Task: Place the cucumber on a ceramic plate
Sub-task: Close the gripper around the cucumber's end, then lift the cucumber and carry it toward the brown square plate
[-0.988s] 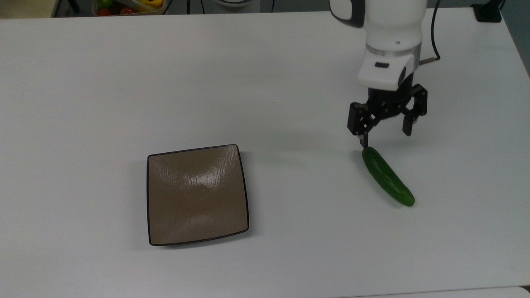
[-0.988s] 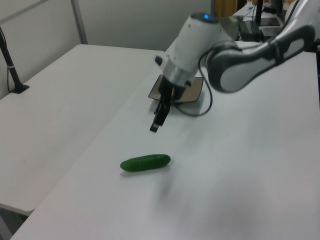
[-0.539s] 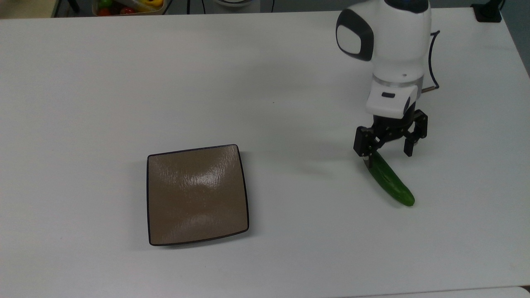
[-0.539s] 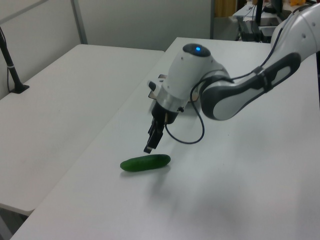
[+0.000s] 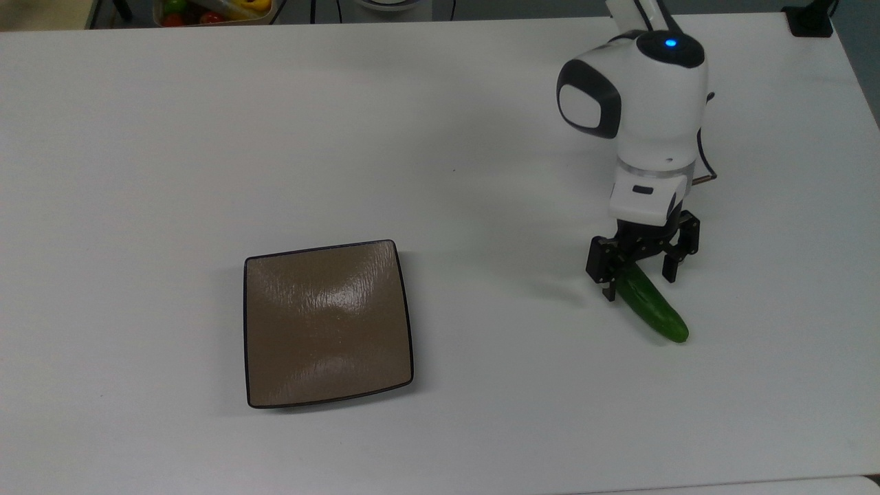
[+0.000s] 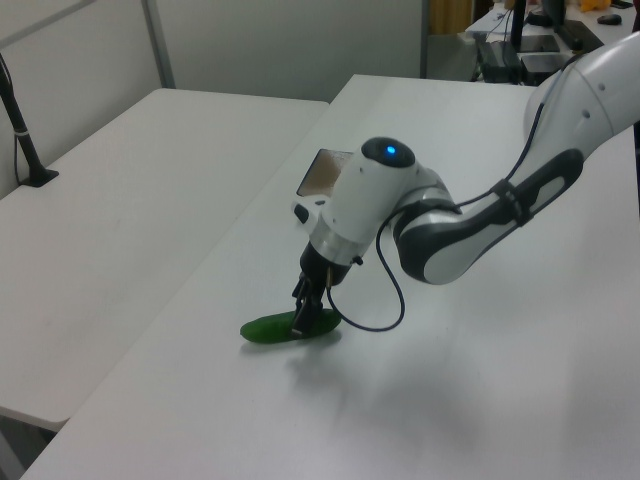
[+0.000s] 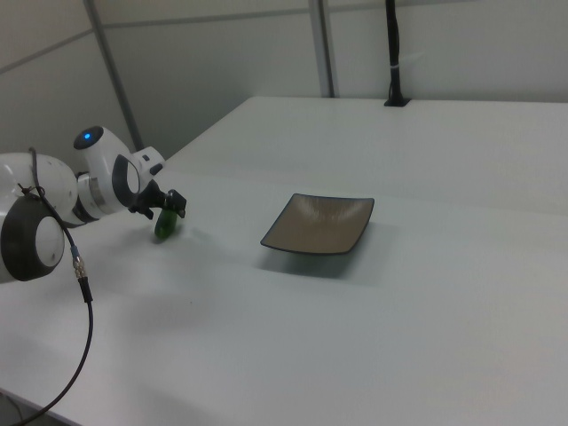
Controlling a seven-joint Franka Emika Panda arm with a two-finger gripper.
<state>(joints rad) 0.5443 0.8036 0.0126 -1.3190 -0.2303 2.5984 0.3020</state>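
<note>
Down at the table surface, the gripper [image 5: 640, 276] stands with its two black fingers spread apart, one on each side of the cucumber [image 5: 653, 307], straddling the end of it that lies nearer the arm; the jaws have not closed on the skin, and a gap shows beside the finger on the top view's right. In the left view the gripper [image 6: 307, 314] reaches down to the cucumber [image 6: 285, 326] near its middle-right part, and the green body lies flat on the white table [image 5: 440, 172], running out from between the fingers toward the top view's lower right. In the right view the gripper [image 7: 163, 211] frames the cucumber [image 7: 165, 224] end-on. Above the fingers rises the white wrist of the arm [image 5: 646, 103], with a blue light on its top. Well apart from the gripper, toward the top view's left and slightly lower, sits the ceramic plate [image 5: 326, 323], square, brown and glossy, with nothing on it; in the right view the ceramic plate [image 7: 321, 223] lies to the right of the gripper.
</note>
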